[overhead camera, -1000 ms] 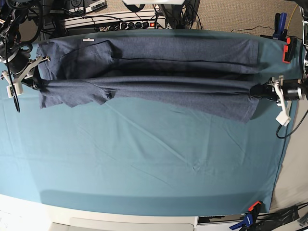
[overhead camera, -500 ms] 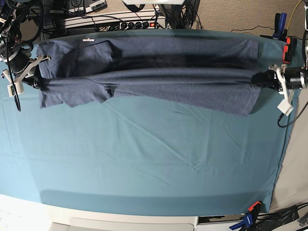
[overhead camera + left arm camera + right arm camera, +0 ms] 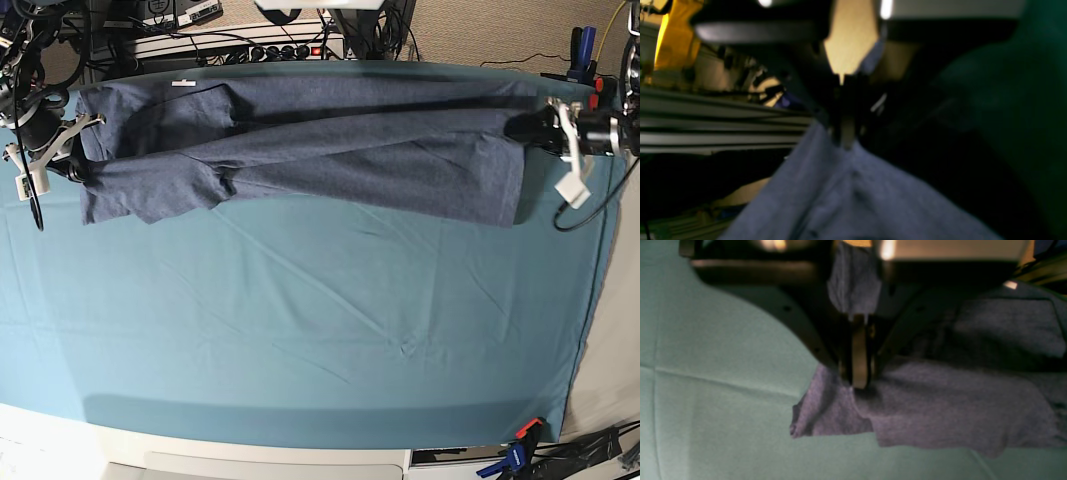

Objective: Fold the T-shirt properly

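Base view shows my left pincer [image 3: 527, 128] has swung toward the far table edge, carrying the heathered blue-grey cotton T-shirt [image 3: 330, 140] hem; my right pincer [image 3: 72, 170] hardly moved. Both are clamped on cloth stretched between them, so the lengthwise fold looks uneven.

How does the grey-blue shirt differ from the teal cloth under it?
The T-shirt is heathered blue-grey; the table cloth is plain teal. The T-shirt covers only a band along the far side, while the table cloth spans the whole table. The T-shirt is pinched at both ends, by the left gripper and the right gripper; the table cloth lies flat, untouched. Both are soft, creased fabric.
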Robot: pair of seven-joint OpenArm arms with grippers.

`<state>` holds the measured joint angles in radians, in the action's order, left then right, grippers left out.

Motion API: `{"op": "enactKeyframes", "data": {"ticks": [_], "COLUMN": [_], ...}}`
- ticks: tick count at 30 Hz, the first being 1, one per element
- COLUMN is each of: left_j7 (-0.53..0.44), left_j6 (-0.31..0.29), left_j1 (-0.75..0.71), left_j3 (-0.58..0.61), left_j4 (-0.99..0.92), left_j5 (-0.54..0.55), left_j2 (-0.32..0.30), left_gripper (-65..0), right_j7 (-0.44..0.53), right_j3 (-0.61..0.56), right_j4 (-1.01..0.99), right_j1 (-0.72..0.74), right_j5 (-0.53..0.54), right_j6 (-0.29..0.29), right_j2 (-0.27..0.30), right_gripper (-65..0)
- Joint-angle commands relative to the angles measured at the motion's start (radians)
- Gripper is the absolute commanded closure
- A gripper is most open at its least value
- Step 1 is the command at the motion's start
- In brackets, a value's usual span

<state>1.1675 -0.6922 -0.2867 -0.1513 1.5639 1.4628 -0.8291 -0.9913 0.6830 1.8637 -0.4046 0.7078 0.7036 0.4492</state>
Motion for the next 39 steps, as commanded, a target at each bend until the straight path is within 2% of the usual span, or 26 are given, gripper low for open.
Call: {"op": "enactKeyframes", "data": {"ticks": [1, 10, 21, 24, 29, 33, 39], "left_j7": [-0.005, 0.008, 0.010, 0.002, 0.000, 0.002, 0.003], "left_j6": [-0.006, -0.006, -0.006, -0.006, -0.006, -0.006, -0.006], "left_j1": [-0.001, -0.013, -0.037, -0.072, -0.105, -0.105, -0.124], "left_j3": [-0.011, -0.039, -0.257, -0.258, -0.258, -0.258, -0.258], "left_j4": [0.033, 0.130, 0.165, 0.165, 0.165, 0.165, 0.165], "left_j5": [0.021, 0.021, 0.021, 0.021, 0.021, 0.021, 0.021], "left_j2": [-0.027, -0.023, -0.019, -0.015, 0.027, 0.056, 0.062], "left_gripper": [0.0, 0.0, 0.0, 0.0, 0.0, 0.0, 0.0], "right_j7": [0.021, 0.010, -0.011, -0.011, -0.012, -0.019, -0.018], "right_j3": [0.014, 0.014, 0.014, 0.014, 0.014, 0.014, 0.015], "right_j4": [0.015, 0.015, 0.014, 0.014, 0.014, 0.014, 0.014], "right_j1": [0.002, 0.002, 0.002, 0.002, 0.002, -0.014, -0.067], "right_j5": [0.010, 0.010, 0.006, 0.006, 0.006, 0.006, 0.006], "right_j6": [-0.005, -0.005, -0.005, -0.005, -0.005, -0.005, -0.005], "right_j2": [0.025, 0.025, 0.017, -0.015, -0.075, -0.087, -0.090], "right_gripper": [0.0, 0.0, 0.0, 0.0, 0.0, 0.0, 0.0]}}
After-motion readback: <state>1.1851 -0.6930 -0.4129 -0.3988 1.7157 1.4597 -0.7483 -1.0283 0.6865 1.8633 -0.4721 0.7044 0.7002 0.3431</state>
